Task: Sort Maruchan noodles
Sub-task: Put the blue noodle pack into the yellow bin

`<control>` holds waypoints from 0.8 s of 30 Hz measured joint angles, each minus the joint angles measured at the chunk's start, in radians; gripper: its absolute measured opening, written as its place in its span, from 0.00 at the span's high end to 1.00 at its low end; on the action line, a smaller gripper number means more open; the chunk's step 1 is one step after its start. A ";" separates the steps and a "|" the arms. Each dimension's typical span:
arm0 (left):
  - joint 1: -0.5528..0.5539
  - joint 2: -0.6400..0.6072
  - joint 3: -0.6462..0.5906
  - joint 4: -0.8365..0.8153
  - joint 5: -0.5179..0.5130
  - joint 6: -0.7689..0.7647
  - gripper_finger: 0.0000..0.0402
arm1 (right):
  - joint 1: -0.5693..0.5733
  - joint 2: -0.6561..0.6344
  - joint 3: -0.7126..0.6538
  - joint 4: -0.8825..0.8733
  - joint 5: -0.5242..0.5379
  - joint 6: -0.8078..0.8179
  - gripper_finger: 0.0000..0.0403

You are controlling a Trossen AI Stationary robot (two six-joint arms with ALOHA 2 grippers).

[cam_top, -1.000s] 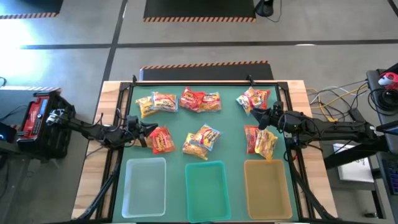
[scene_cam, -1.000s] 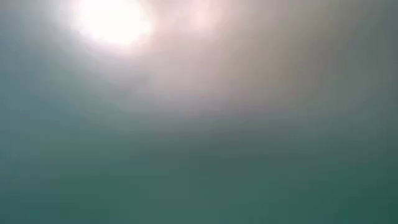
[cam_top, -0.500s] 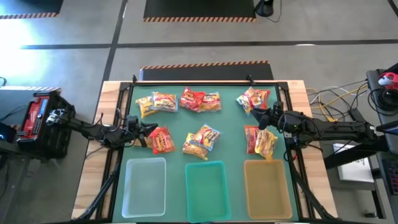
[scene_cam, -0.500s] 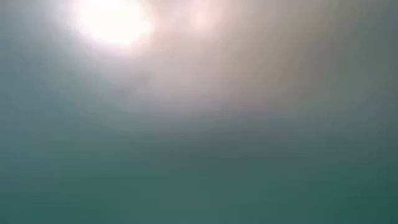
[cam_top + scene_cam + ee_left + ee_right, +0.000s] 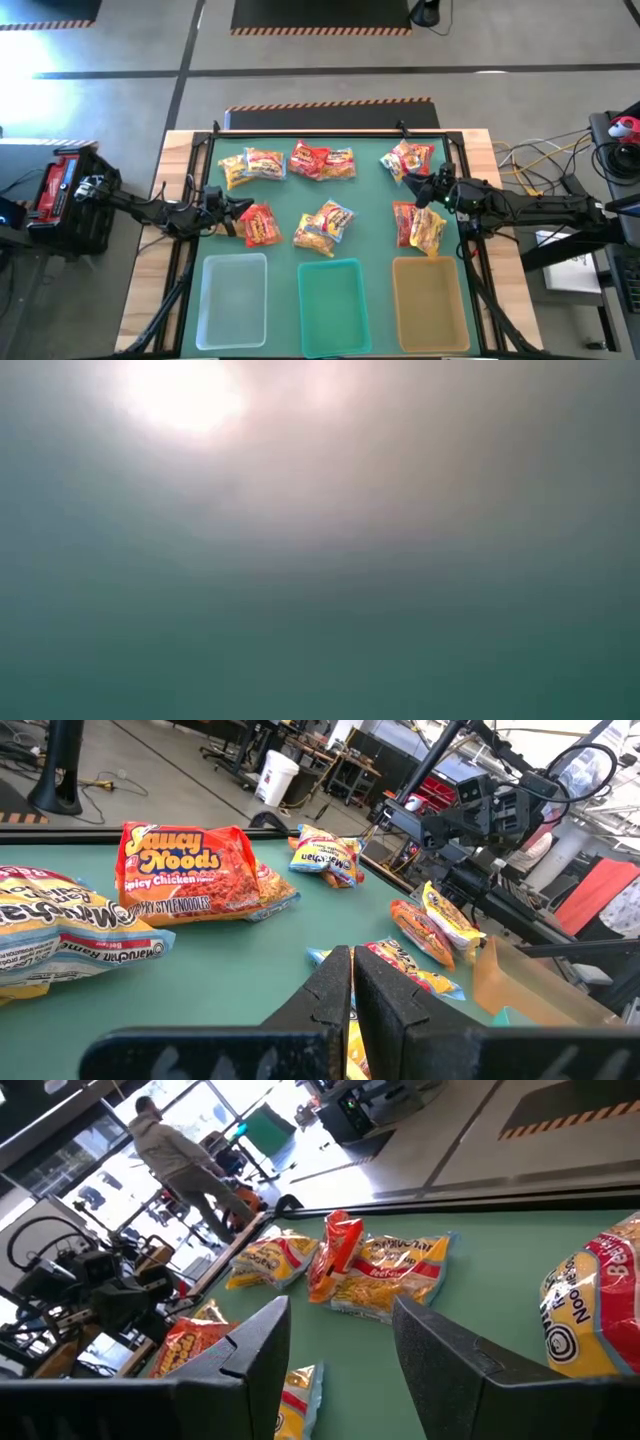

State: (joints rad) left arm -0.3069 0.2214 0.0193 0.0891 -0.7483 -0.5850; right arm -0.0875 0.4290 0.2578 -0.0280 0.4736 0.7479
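Observation:
Several Maruchan noodle packets lie flat on the green mat. A yellow pair, a red-and-yellow pair and another lie in the far row. A red one, a yellow heap and a red-yellow pair lie in the middle row. My left gripper hovers shut just left of the red packet, pointing level toward the table's right. My right gripper hovers open between the two right-hand heaps, nothing between its fingers. The low view shows only a blur.
Three rectangular trays stand along the near edge: clear, teal, amber. A wooden rim frames the mat. A person stands in the room beyond the table's left side.

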 joint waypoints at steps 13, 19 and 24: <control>0.000 0.000 0.000 0.000 0.000 0.000 1.00 | 0.000 0.003 0.000 0.030 0.009 -0.052 0.59; 0.000 0.000 0.000 0.000 0.000 0.000 1.00 | 0.000 0.042 0.000 0.268 0.032 -0.051 0.59; 0.000 0.000 0.000 0.000 0.000 0.000 1.00 | 0.000 0.091 0.000 0.528 -0.099 -0.041 0.59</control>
State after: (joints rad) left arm -0.3065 0.2211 0.0194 0.0894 -0.7483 -0.5850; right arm -0.0875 0.5204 0.2581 0.4996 0.3741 0.7073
